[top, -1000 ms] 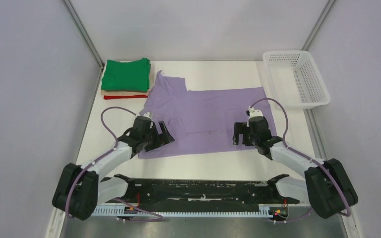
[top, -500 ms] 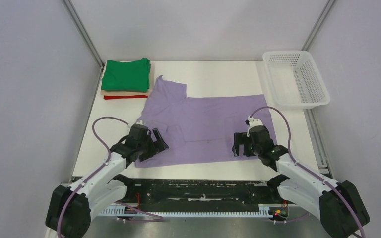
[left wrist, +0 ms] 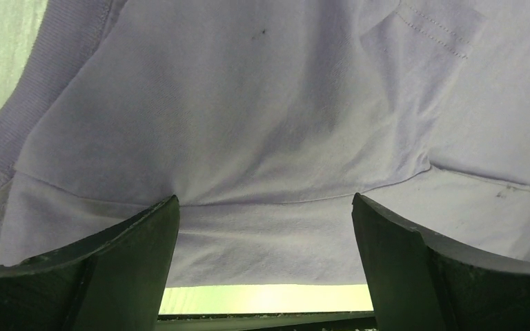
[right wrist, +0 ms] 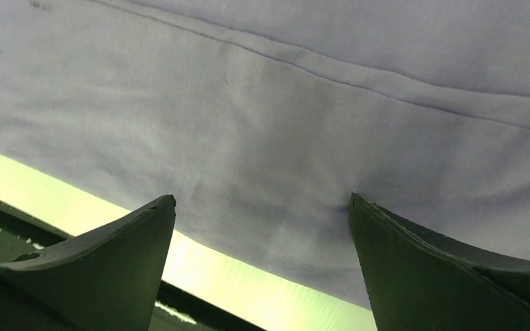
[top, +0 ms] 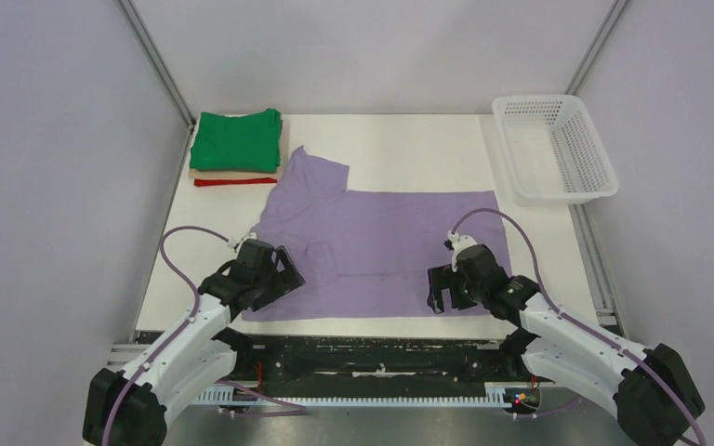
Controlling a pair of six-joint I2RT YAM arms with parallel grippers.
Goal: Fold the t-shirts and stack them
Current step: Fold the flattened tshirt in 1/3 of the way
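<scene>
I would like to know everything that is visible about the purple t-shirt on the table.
The lavender t-shirt is soft, plain cloth with stitched hems and a ribbed collar. It lies partly folded on the white table, sideways: collar to the left, bottom hem to the right, one sleeve pointing far-left, the other folded over the body. The left gripper and right gripper stand over its near edge, jaws open; contact cannot be told.

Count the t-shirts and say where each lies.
4. Purple shirt partly folded mid-table; green shirt, tan shirt and red shirt folded in a stack at the far left corner, green on top. Others may hide inside it.
</scene>
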